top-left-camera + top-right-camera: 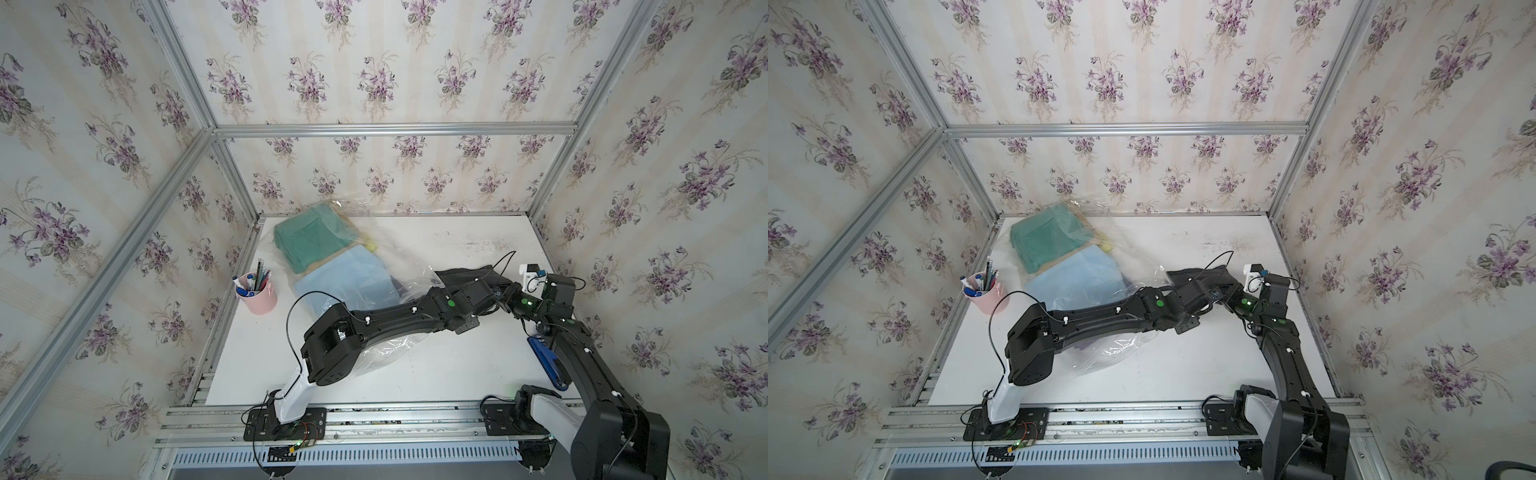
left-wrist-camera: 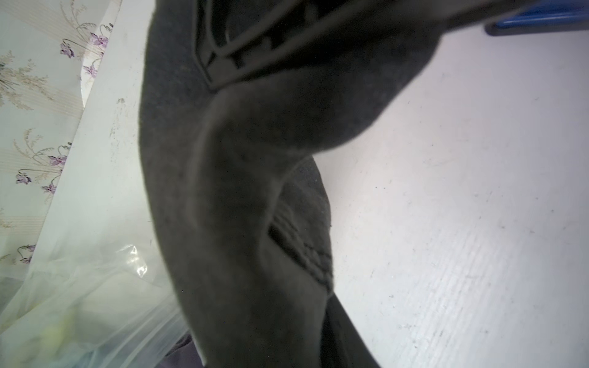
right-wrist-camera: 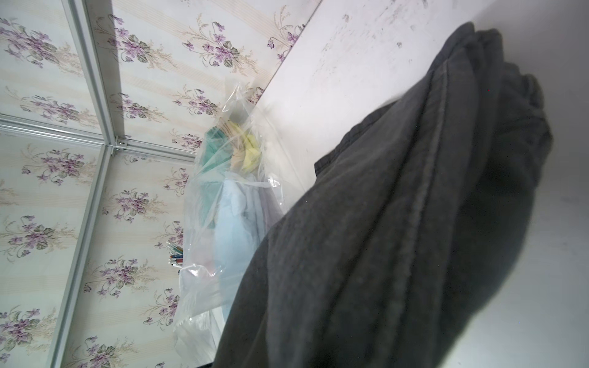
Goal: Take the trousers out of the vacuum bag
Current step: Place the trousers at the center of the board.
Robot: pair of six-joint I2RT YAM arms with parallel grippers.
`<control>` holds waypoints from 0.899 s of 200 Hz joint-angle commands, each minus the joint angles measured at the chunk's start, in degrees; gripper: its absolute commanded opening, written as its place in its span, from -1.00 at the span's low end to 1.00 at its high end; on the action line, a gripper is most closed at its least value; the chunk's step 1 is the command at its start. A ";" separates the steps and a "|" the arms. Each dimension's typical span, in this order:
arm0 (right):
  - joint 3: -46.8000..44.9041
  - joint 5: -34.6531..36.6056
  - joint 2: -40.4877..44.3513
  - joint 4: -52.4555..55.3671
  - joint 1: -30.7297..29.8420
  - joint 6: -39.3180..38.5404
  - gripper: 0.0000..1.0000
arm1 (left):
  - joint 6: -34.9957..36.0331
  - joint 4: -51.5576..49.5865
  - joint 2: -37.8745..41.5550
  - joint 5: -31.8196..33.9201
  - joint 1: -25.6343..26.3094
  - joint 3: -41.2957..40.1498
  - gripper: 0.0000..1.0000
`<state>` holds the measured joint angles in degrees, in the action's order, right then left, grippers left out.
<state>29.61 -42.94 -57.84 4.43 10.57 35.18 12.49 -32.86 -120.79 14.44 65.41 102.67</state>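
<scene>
The dark grey trousers (image 1: 465, 276) (image 1: 1200, 276) lie bunched on the white table, outside the vacuum bag (image 1: 374, 245) (image 1: 1113, 232), just right of its mouth. Both arms meet over them. The left gripper (image 1: 492, 291) and the right gripper (image 1: 513, 296) are buried in the dark cloth. That cloth (image 2: 255, 191) (image 3: 398, 239) covers part of both wrist views and hides the jaws. It drapes from the right gripper. Inside the bag (image 3: 204, 286) lie teal green trousers (image 1: 316, 241), light blue trousers (image 1: 349, 278) and a yellow pair (image 3: 250, 149).
A pink cup of pens (image 1: 257, 295) stands at the table's left edge beside the bag. A blue flat object (image 1: 546, 361) lies under the right arm near the right edge. Wallpapered walls with aluminium posts enclose the table on three sides.
</scene>
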 commanded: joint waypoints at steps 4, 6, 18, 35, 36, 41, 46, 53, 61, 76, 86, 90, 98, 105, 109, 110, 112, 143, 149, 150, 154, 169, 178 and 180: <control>-1.21 1.20 1.57 3.96 0.06 -1.99 -0.97 | -1.41 3.83 2.17 -3.18 1.10 -4.15 -0.08; -1.33 1.24 1.66 4.11 0.06 -2.07 -0.96 | -1.50 3.96 2.45 -3.23 1.19 -4.61 -0.06; -2.04 1.38 1.95 5.34 0.03 -2.51 -0.94 | -2.12 4.41 4.31 -3.85 1.64 -7.28 0.19; -2.61 2.98 3.01 7.48 0.13 -2.94 -0.89 | -3.21 4.35 7.41 -4.90 2.00 -10.95 0.48; -2.61 3.10 3.09 7.72 0.14 -2.97 -0.88 | -3.32 4.32 7.59 -4.97 2.00 -11.19 0.50; -2.56 3.94 3.60 8.78 0.15 -3.21 -0.86 | -3.88 4.30 8.55 -5.20 2.01 -12.20 0.59; -2.49 4.97 4.22 9.89 0.14 -3.42 -0.79 | -4.28 4.30 9.62 -5.27 2.01 -13.34 0.67; -2.30 6.42 4.86 11.69 0.13 -3.89 -0.69 | -4.87 4.59 11.12 -5.51 2.02 -14.92 0.77; -2.02 8.37 5.45 13.82 0.11 -4.49 -0.60 | -5.53 4.68 12.71 -5.52 2.02 -16.42 0.86; -1.55 12.00 6.12 17.28 0.19 -5.53 -0.30 | -6.78 4.26 15.02 -5.55 1.92 -18.15 0.99; -1.80 12.88 6.58 18.02 0.24 -5.42 -0.10 | -7.65 3.79 15.92 -5.47 1.92 -18.54 1.00; -1.98 12.80 6.77 18.02 0.18 -5.24 0.00 | -8.07 3.49 16.21 -5.52 1.85 -18.58 1.00; -1.88 13.30 6.93 18.53 0.24 -4.76 0.18 | -9.01 2.87 16.54 -5.92 1.62 -18.36 1.00; -1.60 14.65 7.19 19.33 0.24 -4.60 0.32 | -10.12 2.08 16.81 -6.69 1.32 -17.75 1.00; -1.41 15.93 7.48 19.87 0.24 -4.55 0.39 | -10.62 1.86 16.94 -7.33 1.18 -17.54 1.00; -1.40 16.30 7.52 20.02 0.24 -4.57 0.40 | -10.77 1.85 16.97 -7.50 1.11 -17.44 1.00; -1.28 16.94 7.65 20.25 0.22 -4.52 0.43 | -10.94 1.88 17.12 -7.89 1.01 -17.36 1.00; 0.47 26.18 10.42 22.18 0.24 -3.30 0.77 | -13.33 1.37 19.00 -10.17 0.04 -16.38 1.00; 0.75 27.78 10.68 22.21 0.24 -3.03 0.82 | -13.71 1.08 19.39 -10.22 -0.10 -16.10 1.00; 0.82 27.98 10.71 22.25 0.24 -2.98 0.83 | -13.76 1.06 19.51 -10.26 -0.14 -16.05 1.00; 1.08 28.75 10.80 22.34 0.23 -2.81 0.86 | -13.87 0.89 19.68 -10.30 -0.23 -16.01 1.00; 2.34 32.57 10.92 22.98 0.14 -2.98 0.94 | -14.89 0.18 20.82 -10.88 -0.76 -15.92 1.00; 3.23 34.35 10.94 23.08 0.19 -3.69 0.96 | -15.43 -0.03 21.60 -11.08 -1.09 -16.05 1.00; 3.41 34.64 10.92 23.19 0.10 -3.84 0.96 | -15.51 -0.01 21.84 -11.09 -1.19 -16.20 1.00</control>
<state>31.20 -17.02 -47.20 26.30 10.76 31.81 -0.43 -31.44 -100.62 4.56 65.08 86.41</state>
